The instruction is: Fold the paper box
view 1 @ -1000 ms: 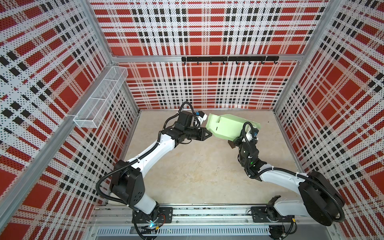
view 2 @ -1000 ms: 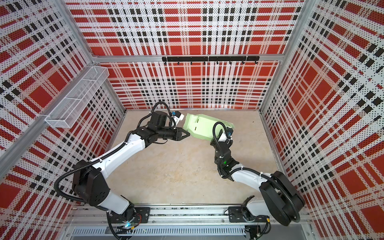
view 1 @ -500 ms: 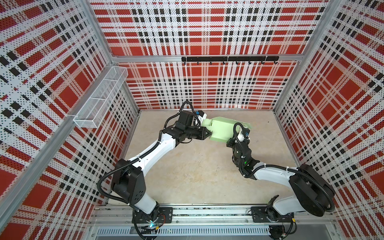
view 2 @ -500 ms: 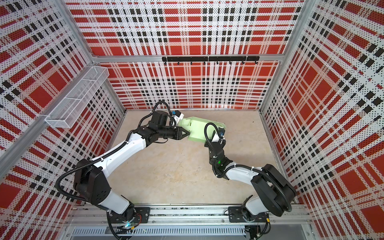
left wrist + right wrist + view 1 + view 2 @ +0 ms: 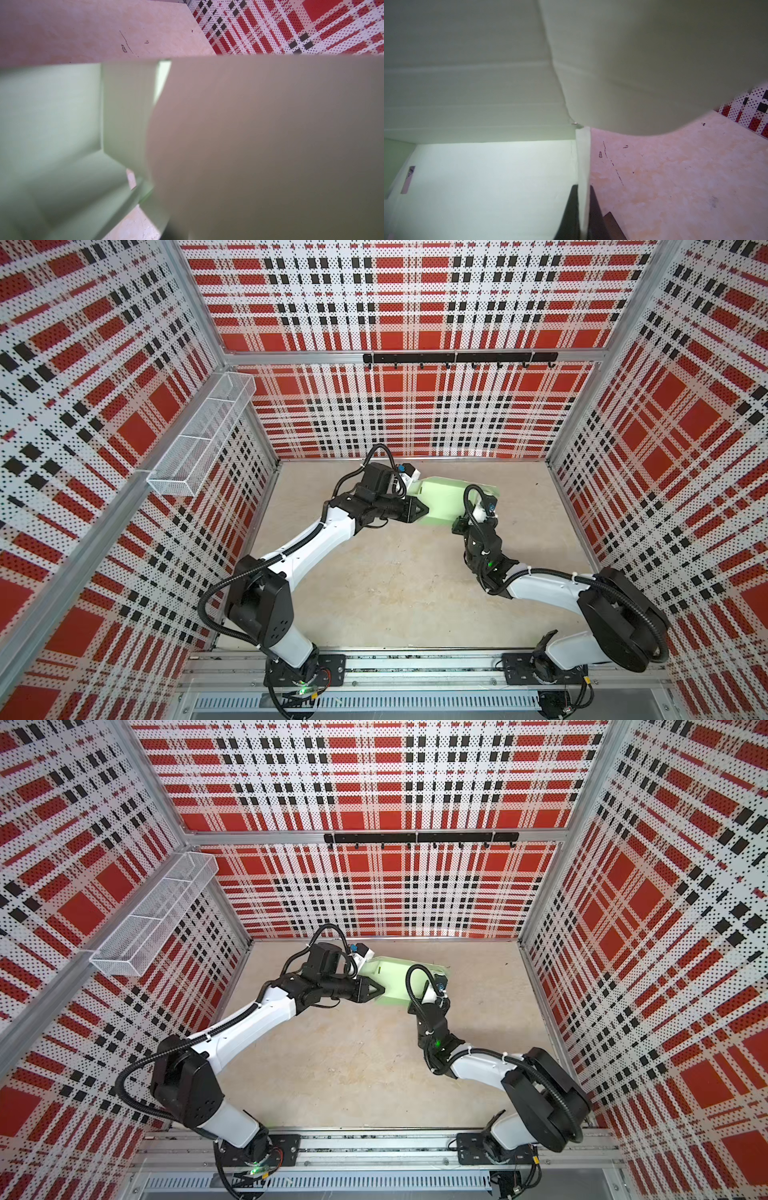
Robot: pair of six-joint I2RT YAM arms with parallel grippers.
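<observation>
1. The box (image 5: 444, 499) (image 5: 392, 979) is held up toward 12 o'clock above the table (image 5: 395, 593), near the back wall (image 5: 415, 418) and well apart from both arm bases.
2. The left gripper (image 5: 422, 510) (image 5: 377, 990) points toward 3 o'clock. Its tips are at the box's 9 o'clock edge, and the box spreads from them toward 3 o'clock.
3. I cannot tell whether those jaws pinch the card or stand free. In both top views the tips look close together, and the left wrist view shows mostly blurred green panels (image 5: 52, 108).
4. The right gripper (image 5: 459, 526) (image 5: 583, 193) reaches toward 12 o'clock and meets the box's 6 o'clock edge.
5. In the right wrist view it is clenched on a thin upright wall of the box, with one dark finger pressed on each face.
6. On one side of that wall lies the bright base of the box, with a slot (image 5: 408, 179). On the other side is bare table. A larger panel arches over both.
</observation>
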